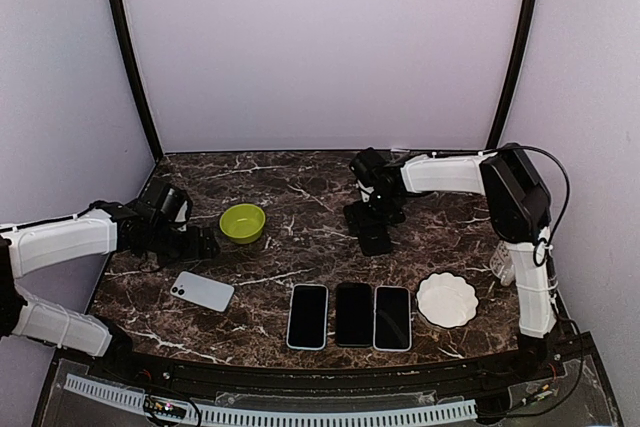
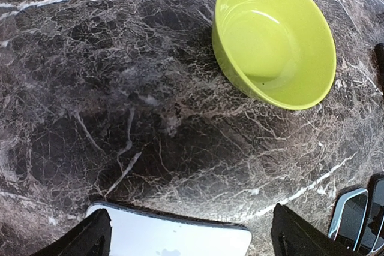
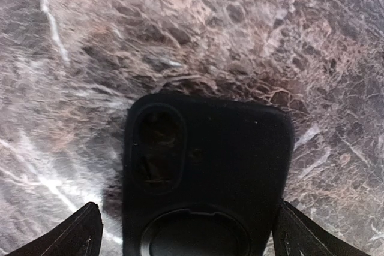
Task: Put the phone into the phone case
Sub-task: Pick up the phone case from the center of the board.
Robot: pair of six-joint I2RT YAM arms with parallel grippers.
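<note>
A white phone (image 1: pixel 202 290) lies back up on the dark marble table (image 1: pixel 300 187), at the front left. My left gripper (image 1: pixel 200 247) hovers just behind it, open; in the left wrist view the phone's (image 2: pixel 174 239) top edge lies between my spread fingers (image 2: pixel 84 241), untouched. The black phone case (image 1: pixel 375 243) lies back up near the table's middle. My right gripper (image 1: pixel 375 225) is over it and open. In the right wrist view the case (image 3: pixel 207 166), with its camera cut-out and round ring, spans most of the gap between the fingertips (image 3: pixel 66 238).
A lime-green bowl (image 1: pixel 242 223) stands right of my left gripper, and shows large in the left wrist view (image 2: pixel 273 37). Three phones (image 1: pixel 352 315) lie screen up side by side at the front centre. A white scalloped dish (image 1: pixel 446 299) sits at the front right.
</note>
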